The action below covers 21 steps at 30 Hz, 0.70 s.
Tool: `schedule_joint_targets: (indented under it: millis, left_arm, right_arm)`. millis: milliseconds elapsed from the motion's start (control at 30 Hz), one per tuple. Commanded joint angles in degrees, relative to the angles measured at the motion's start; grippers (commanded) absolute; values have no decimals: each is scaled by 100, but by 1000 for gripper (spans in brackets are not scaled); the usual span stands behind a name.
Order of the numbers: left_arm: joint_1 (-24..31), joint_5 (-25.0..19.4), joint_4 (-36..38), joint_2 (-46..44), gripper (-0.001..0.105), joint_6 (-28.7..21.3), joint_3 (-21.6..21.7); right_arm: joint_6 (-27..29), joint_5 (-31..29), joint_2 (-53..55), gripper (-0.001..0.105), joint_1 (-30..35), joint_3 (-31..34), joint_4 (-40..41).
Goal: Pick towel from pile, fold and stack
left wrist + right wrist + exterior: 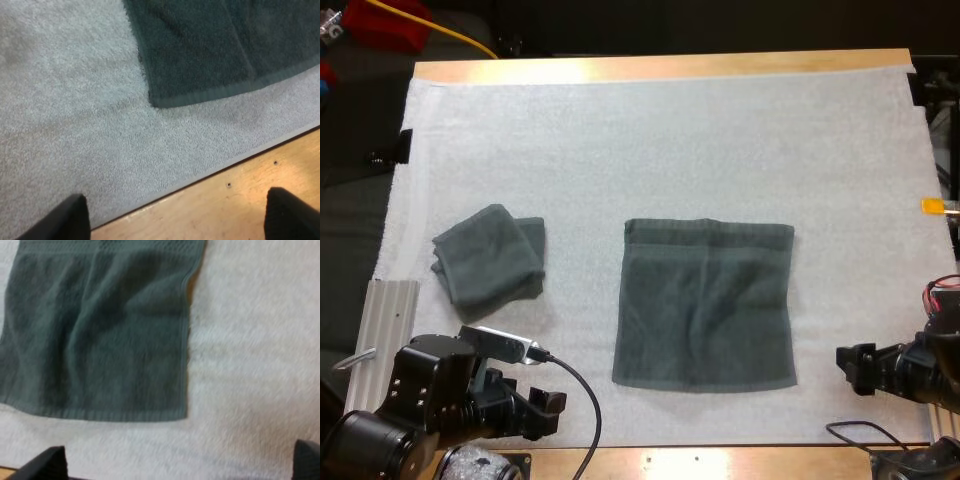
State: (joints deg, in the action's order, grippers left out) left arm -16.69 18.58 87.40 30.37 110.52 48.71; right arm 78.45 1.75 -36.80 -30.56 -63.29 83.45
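Note:
A dark grey-green towel (pixel 705 302) lies spread flat in the middle of the white mat (pixel 650 140). A second towel (pixel 488 255), folded into a small bundle, rests at the mat's left. My left gripper (pixel 545 412) hovers open at the mat's near edge, left of the flat towel's near left corner (pixel 165 100). Its fingers (pixel 65 220) stand wide apart over the mat edge and the wood. My right gripper (pixel 855 368) is open too, high over the mat just right of the flat towel's near right corner (pixel 177 412), with its fingertips (pixel 45 465) apart.
A ribbed metal plate (pixel 385 330) lies at the mat's left near corner. The wooden table edge (pixel 240 200) runs just beneath my left gripper. Bare mat stretches behind both towels toward the far side.

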Motion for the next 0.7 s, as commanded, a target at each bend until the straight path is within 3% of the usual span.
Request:
schedule_joint_targets:
  millis: [0, 200, 667]
  left_arm:
    - [-32, -117, 110, -25, 69, -29, 27]
    - [-32, -129, 61, -25, 69, -29, -265]
    - [-32, -79, -166, -14, 69, -29, -397]
  right_arm:
    - [-21, 187, 41, 85, 27, 69, 111]
    - [-24, 472, 41, 85, 27, 736, -144]
    - [-824, 1379, 41, 85, 27, 2916, -2709]
